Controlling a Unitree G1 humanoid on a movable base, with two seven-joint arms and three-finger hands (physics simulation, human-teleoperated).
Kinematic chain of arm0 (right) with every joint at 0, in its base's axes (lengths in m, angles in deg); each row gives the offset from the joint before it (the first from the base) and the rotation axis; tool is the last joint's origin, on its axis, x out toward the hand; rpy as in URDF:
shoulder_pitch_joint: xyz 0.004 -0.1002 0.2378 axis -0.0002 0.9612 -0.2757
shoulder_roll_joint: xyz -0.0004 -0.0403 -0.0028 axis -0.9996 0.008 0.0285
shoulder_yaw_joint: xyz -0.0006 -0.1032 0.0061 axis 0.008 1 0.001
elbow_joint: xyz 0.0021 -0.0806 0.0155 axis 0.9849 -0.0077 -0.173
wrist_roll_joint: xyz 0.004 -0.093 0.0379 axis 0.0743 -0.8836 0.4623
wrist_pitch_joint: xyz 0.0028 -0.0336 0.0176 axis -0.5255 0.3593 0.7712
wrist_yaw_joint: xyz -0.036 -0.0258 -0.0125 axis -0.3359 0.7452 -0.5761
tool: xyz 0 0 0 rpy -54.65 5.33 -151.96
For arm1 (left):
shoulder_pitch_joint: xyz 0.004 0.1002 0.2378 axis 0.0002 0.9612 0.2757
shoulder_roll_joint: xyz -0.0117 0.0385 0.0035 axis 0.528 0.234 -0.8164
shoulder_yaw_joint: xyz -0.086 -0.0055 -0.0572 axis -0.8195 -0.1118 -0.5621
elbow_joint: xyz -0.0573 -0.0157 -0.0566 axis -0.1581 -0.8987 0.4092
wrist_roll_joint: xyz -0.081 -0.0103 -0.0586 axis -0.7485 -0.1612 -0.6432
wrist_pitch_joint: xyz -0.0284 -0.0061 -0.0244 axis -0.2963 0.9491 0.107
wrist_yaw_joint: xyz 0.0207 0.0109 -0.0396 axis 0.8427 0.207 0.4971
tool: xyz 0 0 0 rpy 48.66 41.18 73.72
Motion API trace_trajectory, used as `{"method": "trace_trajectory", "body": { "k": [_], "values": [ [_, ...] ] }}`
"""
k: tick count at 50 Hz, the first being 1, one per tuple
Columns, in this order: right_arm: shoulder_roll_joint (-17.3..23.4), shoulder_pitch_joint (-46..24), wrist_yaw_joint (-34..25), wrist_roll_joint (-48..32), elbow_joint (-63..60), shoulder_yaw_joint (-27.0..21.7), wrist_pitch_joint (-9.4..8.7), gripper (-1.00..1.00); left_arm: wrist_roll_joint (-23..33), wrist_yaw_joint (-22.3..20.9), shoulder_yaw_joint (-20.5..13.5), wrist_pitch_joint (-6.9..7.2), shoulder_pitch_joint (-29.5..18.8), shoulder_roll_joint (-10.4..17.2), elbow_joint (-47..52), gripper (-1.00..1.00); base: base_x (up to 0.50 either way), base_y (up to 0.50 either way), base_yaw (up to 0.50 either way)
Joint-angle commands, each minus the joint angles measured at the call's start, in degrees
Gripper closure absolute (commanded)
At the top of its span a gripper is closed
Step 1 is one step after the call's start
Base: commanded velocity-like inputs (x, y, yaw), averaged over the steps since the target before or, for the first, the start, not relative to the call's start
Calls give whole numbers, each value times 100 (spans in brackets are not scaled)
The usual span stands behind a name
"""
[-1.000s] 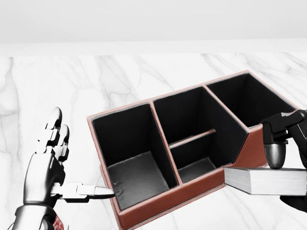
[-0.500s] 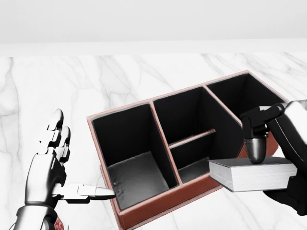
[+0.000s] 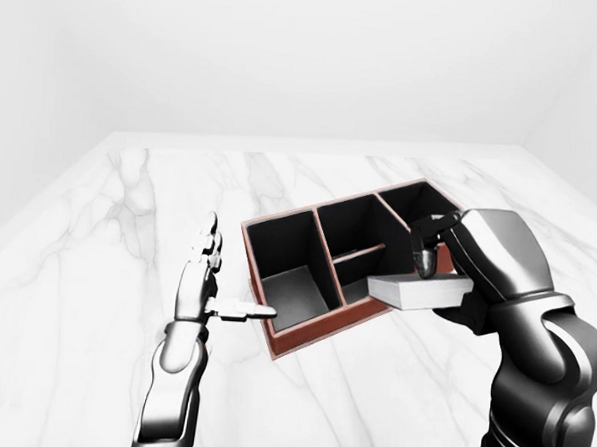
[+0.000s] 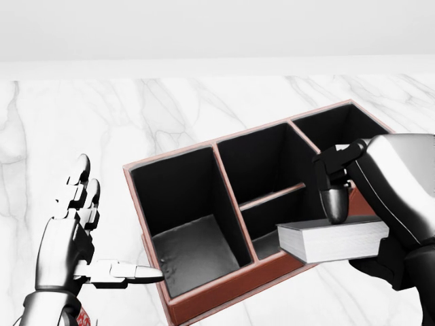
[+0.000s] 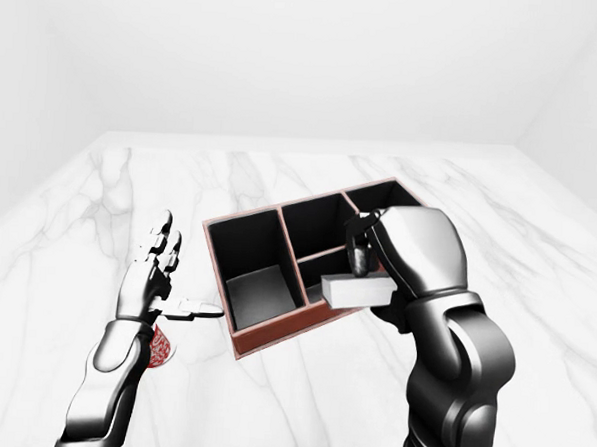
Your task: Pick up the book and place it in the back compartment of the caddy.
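1. White marble table (image 4: 81, 122) under bare pale walls carries a brown caddy (image 4: 224, 288) with black-lined compartments.
2. Book (image 4: 333, 239) lies flat, held off the table, its long axis running left to right in the head view, page edges facing the viewer; its left end juts over the caddy's small lower-middle compartment.
3. Right hand (image 4: 370, 217) clamps the book's right end; one dark fingertip (image 4: 334, 206) presses down on the cover, other fingers wrapped beneath; the forearm bends in from the right edge.
4. Left hand (image 4: 71, 238) stands upright just left of the caddy; fingers straight and together pointing up, thumb (image 4: 136, 273) stretched sideways to the caddy's wall; whether it touches, I cannot tell.
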Motion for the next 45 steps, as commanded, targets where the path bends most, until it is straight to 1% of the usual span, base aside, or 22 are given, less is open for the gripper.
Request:
{"method": "trace_trajectory", "body": {
  "k": [1, 10, 19, 29, 39, 45],
  "values": [
    [-59, -204, 1, -126, 85, 141, 0, 100, 3, -2, 6, 0, 8, -1, 7, -100, 0, 0, 0],
    [-103, -439, 1, -244, 189, 292, 0, 100, 1, -1, -6, 0, -14, 3, -30, -100, 0, 0, 0],
    [-195, -479, 1, -359, 274, 458, 0, 100, 8, 3, 0, 0, -3, 0, -14, -100, 0, 0, 0],
    [-197, -580, 1, -390, 395, 480, 0, 100, 16, 5, 10, 0, 19, -4, 45, -100, 0, 0, 0],
    [-266, -640, 1, -468, 550, 602, 0, 100, 21, 9, 10, 0, 12, -4, 23, -100, 0, 0, 0],
    [-223, -731, 1, -428, 705, 585, 0, 100, 19, 7, 5, 0, 5, -1, -6, -100, 0, 0, 0]
  ]
}}
